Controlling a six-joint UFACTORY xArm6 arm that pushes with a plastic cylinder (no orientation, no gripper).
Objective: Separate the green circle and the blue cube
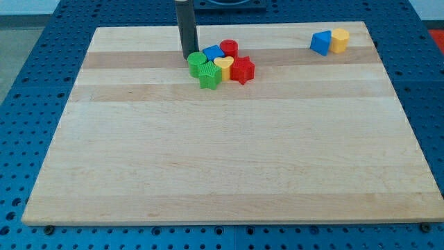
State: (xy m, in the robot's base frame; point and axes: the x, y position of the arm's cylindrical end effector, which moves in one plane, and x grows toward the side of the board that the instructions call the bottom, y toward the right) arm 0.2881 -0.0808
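Observation:
The green circle (196,62) sits near the view's top centre on the wooden board (229,153), touching the blue cube (213,53) just to its upper right. My tip (186,56) stands right at the green circle's upper left edge, about touching it. Both blocks are part of a tight cluster.
The cluster also holds a green star (209,75), a yellow heart (223,66), a red star (241,69) and a red cylinder (229,48). A blue triangle-like block (320,43) and a yellow block (340,40) touch each other at the view's top right.

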